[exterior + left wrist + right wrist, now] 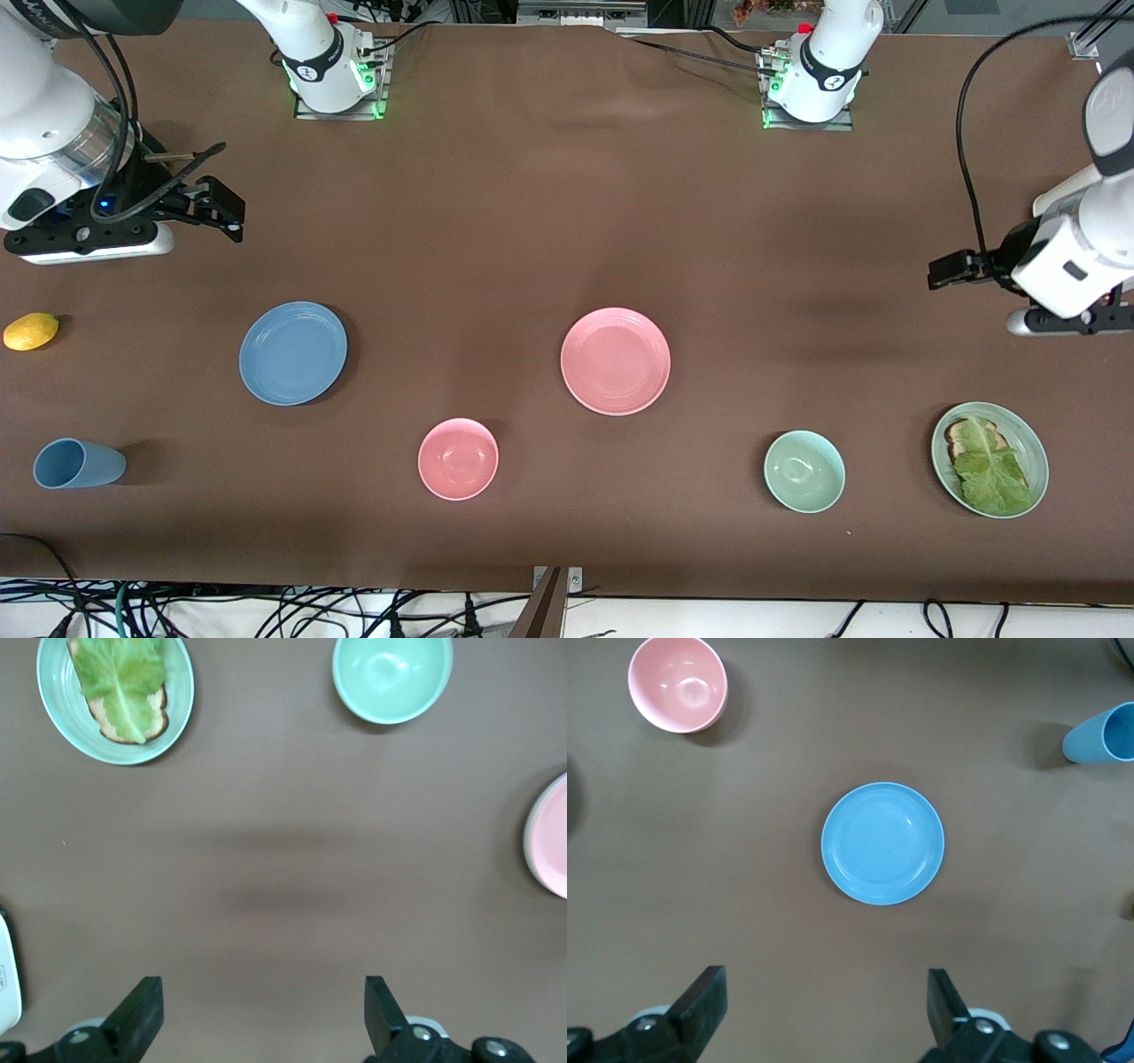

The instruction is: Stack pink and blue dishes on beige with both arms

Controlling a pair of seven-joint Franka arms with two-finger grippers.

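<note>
While both arms hang high at the ends of the surface [549,221], I see the row nearest the front camera: a blue cup [78,463] on its side, a pink bowl [458,459], a green bowl [804,471] and a green plate [1028,443] carrying lettuce on toast. Farther back lie the pink plate [615,361], flat and bare near the middle, and the blue plate [293,353], equally bare, toward the right arm's end, with a lemon [31,331] by the edge. I see no beige plate. The left pincer [263,1014] and right pincer [826,1005] are both spread wide, holding nothing.
</note>
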